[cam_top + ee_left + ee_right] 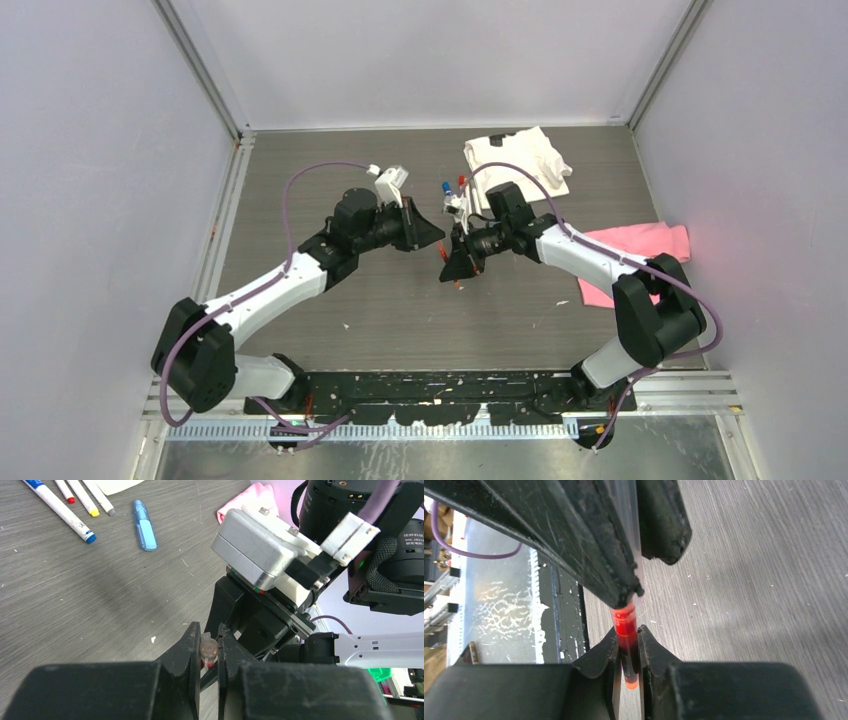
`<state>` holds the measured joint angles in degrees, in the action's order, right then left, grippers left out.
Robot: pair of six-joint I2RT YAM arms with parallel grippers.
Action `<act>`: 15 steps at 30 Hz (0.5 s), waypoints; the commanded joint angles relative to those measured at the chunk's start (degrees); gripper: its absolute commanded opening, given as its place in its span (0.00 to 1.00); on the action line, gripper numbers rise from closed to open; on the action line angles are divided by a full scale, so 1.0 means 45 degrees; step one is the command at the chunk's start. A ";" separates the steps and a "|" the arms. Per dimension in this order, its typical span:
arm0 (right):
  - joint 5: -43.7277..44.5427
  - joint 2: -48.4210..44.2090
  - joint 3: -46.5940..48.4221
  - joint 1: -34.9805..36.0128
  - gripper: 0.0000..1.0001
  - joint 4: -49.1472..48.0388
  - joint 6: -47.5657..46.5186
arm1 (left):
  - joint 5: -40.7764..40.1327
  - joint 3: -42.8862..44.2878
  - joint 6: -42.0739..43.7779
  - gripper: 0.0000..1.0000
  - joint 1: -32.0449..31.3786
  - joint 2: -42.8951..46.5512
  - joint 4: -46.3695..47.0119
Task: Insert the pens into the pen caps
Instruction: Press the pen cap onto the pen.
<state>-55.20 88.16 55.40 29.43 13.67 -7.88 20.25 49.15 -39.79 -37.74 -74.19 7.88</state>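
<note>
The table (330, 300) had a dark grey top with a fine wood grain, scattered with small pale flecks. Pale, bare walls (100, 150) with aluminium corner posts closed it in on three sides. A black strip and a ribbed metal rail (440, 430) ran along the bottom of the top view, where both arm bases were bolted.

A crumpled white cloth (515, 160) lay at the upper centre of that view and a pink cloth (640, 245) at the right edge, partly under the right arm.

Both arms reached in to the middle of the frame and met tip to tip above the table. The left gripper (210, 636) was clamped on a pen (633, 555), whose pale barrel ran up between its fingers. The right gripper (627, 645) was slightly open around a red cap (625, 622), in line with that barrel and touching it.

In the upper left of the left wrist view, four loose pens (62, 510) lay side by side on the table with blue, red, yellow and grey tips. A light blue pen (144, 525) lay just to their right.
</note>
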 commanded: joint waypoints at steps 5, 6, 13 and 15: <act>0.2433 0.0089 0.0277 -0.0303 0.23 -0.2944 -0.1509 | 0.3683 0.1074 0.0730 0.01 -0.1087 -0.1229 -0.3633; 0.2695 0.0156 0.0142 -0.0284 0.23 -0.3327 -0.1657 | 0.3583 0.1142 0.0953 0.01 -0.1087 -0.1262 -0.3854; 0.4133 0.0778 -0.0741 0.0232 0.26 -0.5189 -0.2395 | 0.2240 0.1168 0.2294 0.01 -0.1207 -0.1358 -0.4076; 0.4389 0.0968 -0.0818 0.0408 0.27 -0.5637 -0.2206 | 0.1788 0.1169 0.2624 0.01 -0.1276 -0.1439 -0.4054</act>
<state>-45.52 91.46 50.50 31.09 5.28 -16.53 20.45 54.33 -29.67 -38.98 -80.36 -2.90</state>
